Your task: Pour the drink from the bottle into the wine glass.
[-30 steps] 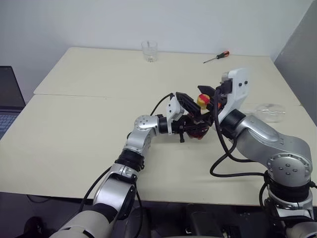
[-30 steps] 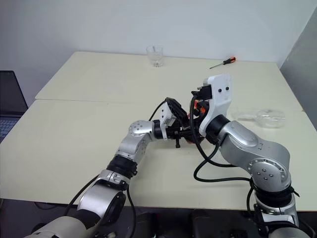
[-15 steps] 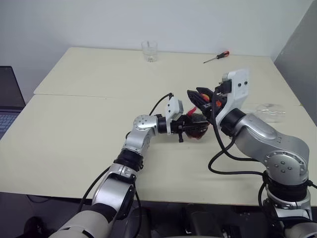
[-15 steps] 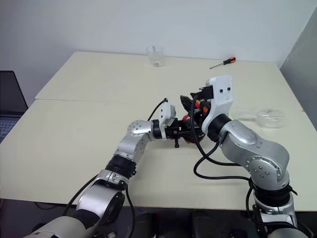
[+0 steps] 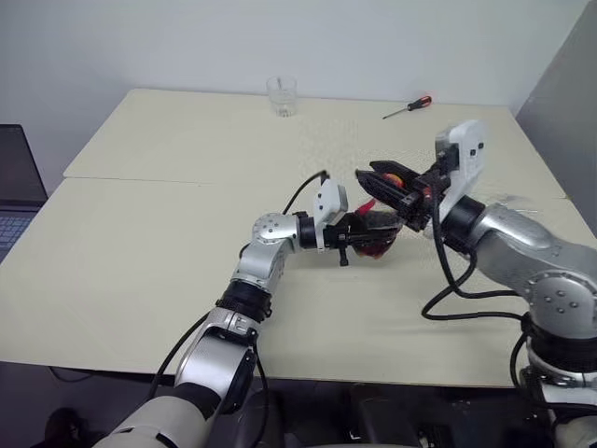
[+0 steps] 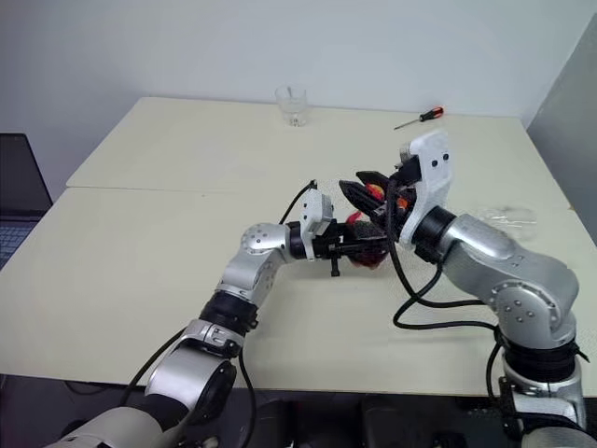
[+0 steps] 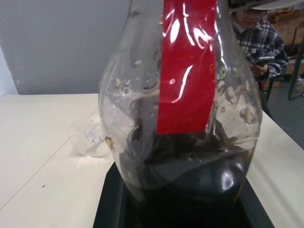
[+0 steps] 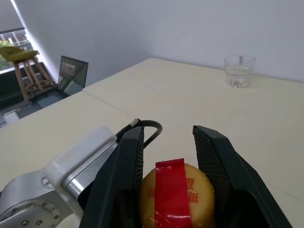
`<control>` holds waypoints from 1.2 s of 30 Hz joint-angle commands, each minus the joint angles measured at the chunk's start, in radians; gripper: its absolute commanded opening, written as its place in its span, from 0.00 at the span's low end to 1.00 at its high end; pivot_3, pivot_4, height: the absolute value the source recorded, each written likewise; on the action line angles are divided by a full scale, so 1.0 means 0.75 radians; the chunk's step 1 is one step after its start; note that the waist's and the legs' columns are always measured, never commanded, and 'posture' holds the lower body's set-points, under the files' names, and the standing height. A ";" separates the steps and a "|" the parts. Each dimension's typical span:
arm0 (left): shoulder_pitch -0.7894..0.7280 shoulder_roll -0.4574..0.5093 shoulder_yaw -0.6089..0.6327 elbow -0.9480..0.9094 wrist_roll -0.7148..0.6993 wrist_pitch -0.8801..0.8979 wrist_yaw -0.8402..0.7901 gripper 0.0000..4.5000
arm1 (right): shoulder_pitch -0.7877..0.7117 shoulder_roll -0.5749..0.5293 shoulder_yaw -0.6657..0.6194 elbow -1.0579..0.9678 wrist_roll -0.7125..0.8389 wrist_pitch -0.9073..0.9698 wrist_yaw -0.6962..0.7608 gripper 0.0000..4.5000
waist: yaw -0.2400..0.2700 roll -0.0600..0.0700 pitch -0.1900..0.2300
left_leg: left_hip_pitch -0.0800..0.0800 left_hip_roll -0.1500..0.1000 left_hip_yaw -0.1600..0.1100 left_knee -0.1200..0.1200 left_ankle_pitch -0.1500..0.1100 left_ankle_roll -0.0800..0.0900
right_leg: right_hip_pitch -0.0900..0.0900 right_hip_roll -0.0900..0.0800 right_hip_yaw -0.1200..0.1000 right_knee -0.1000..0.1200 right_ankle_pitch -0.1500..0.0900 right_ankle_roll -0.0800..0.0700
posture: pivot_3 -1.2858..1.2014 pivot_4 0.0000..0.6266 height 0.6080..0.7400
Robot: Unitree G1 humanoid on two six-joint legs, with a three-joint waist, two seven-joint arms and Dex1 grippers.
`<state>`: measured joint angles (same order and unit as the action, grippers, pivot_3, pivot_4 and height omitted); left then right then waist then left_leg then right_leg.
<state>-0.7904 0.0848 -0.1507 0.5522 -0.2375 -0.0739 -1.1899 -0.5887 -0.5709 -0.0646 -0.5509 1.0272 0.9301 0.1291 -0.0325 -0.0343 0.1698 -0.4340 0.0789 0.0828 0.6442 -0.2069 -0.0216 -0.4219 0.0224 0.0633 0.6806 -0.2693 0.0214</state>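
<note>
While the left gripper (image 5: 359, 241) stays clamped on the round body of the bottle (image 7: 183, 118) above the middle of the pale surface (image 5: 140, 243), the right gripper (image 8: 173, 178) has its two black fingers (image 8: 124, 180) set on either side of the yellow-and-red cap (image 8: 176, 194), touching or very nearly touching it. The bottle stands roughly upright in the left gripper's grip, its red label strip (image 7: 187, 66) running down the clear plastic, and the dark brown drink (image 7: 190, 166) fills only the lowest part of the body. The wine glass (image 5: 508, 211) lies on its side on the surface, well off to the robot's right of the bottle and behind the right arm. A short clear tumbler (image 5: 281, 95) stands near the far edge of the surface, and a screwdriver (image 5: 408, 107) with a red handle lies to the right of it. A dark laptop (image 5: 19, 182) sits beyond the surface's left edge. A person in a plaid shirt (image 7: 259, 40) sits in the background of the left wrist view.
</note>
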 commanded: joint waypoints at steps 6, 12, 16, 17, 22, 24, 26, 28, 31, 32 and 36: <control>-0.018 -0.001 0.014 -0.028 -0.016 0.004 0.023 0.17 | -0.119 -0.101 0.074 0.220 -0.144 -0.130 0.548 0.29 | 0.000 0.000 0.000 | 0.000 0.000 0.000 0.000 0.000 0.000 | 0.000 0.001 -0.001 0.000 0.000 0.000 | 0.52 0.24 1.00; 0.008 0.015 0.011 -0.065 -0.018 0.022 0.029 0.17 | -0.165 -0.110 0.075 0.303 -0.220 -0.189 0.740 0.29 | 0.002 0.000 0.000 | 0.000 0.000 0.000 0.000 0.000 0.000 | 0.000 0.000 -0.001 0.000 0.000 0.000 | 0.52 0.24 1.00; 0.023 0.026 0.015 -0.091 -0.019 0.039 0.040 0.17 | -0.166 -0.106 0.062 0.310 -0.239 -0.177 0.780 0.29 | 0.001 0.000 0.000 | 0.000 0.000 0.000 0.000 0.000 0.000 | 0.000 0.000 -0.001 0.000 0.000 0.000 | 0.52 0.24 1.00; 0.025 0.028 0.015 -0.095 -0.019 0.042 0.041 0.17 | -0.166 -0.101 0.056 0.310 -0.233 -0.168 0.780 0.29 | 0.002 0.000 0.000 | 0.000 0.000 0.000 0.000 0.000 0.000 | 0.000 0.000 -0.001 0.000 0.000 0.000 | 0.52 0.24 1.00; 0.030 0.028 0.011 -0.107 -0.019 0.048 0.048 0.17 | -0.164 -0.091 0.052 0.304 -0.229 -0.140 0.765 0.46 | 0.001 0.000 0.000 | 0.000 0.000 0.000 0.000 0.000 0.000 | 0.000 0.000 -0.001 0.001 0.000 0.000 | 0.52 0.24 1.00; 0.027 0.025 0.010 -0.106 -0.019 0.049 0.053 0.17 | -0.164 -0.089 0.053 0.300 -0.232 -0.133 0.763 0.60 | 0.001 0.000 0.000 | 0.000 0.000 0.000 0.000 0.000 0.000 | 0.000 0.000 -0.001 0.001 0.000 0.000 | 0.52 0.24 1.00; 0.026 0.025 0.009 -0.108 -0.020 0.050 0.056 0.17 | -0.164 -0.086 0.050 0.297 -0.234 -0.129 0.762 0.76 | 0.001 0.000 0.000 | 0.000 0.000 0.000 0.000 0.000 0.000 | 0.000 0.000 -0.001 0.001 0.000 0.000 | 0.52 0.24 1.00; 0.027 0.026 0.008 -0.108 -0.021 0.051 0.057 0.17 | -0.164 -0.082 0.046 0.295 -0.241 -0.131 0.759 0.90 | 0.002 0.000 0.000 | 0.000 0.000 0.000 0.000 0.000 0.000 | 0.000 0.000 -0.001 0.001 0.000 0.000 | 0.52 0.24 1.00; 0.026 0.027 0.006 -0.108 -0.022 0.052 0.058 0.17 | -0.165 -0.080 0.043 0.293 -0.250 -0.135 0.755 1.00 | 0.002 0.000 0.000 | 0.000 0.000 0.000 0.000 0.000 0.000 | 0.000 0.000 -0.001 0.001 0.000 0.000 | 0.52 0.24 1.00; 0.025 0.027 0.006 -0.106 -0.022 0.051 0.057 0.17 | -0.167 -0.079 0.041 0.292 -0.251 -0.136 0.753 1.00 | 0.002 0.000 0.000 | 0.000 0.000 0.000 0.000 0.000 0.000 | 0.000 0.000 -0.001 0.001 0.000 0.000 | 0.52 0.24 1.00; 0.024 0.026 0.006 -0.104 -0.022 0.049 0.056 0.17 | -0.169 -0.084 0.034 0.287 -0.253 -0.131 0.747 1.00 | 0.002 0.000 0.000 | 0.000 0.000 0.000 0.000 0.000 0.000 | 0.000 0.000 -0.002 0.001 0.000 0.000 | 0.52 0.24 1.00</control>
<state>-0.7587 0.1112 -0.1514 0.5115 -0.2349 -0.0276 -1.1479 -0.6889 -0.6283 -0.0003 -0.3021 0.8426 0.8385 0.6923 -0.0314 -0.0343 0.1698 -0.4337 0.0790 0.0830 0.6445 -0.2069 -0.0216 -0.4222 0.0226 0.0621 0.6811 -0.2692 0.0213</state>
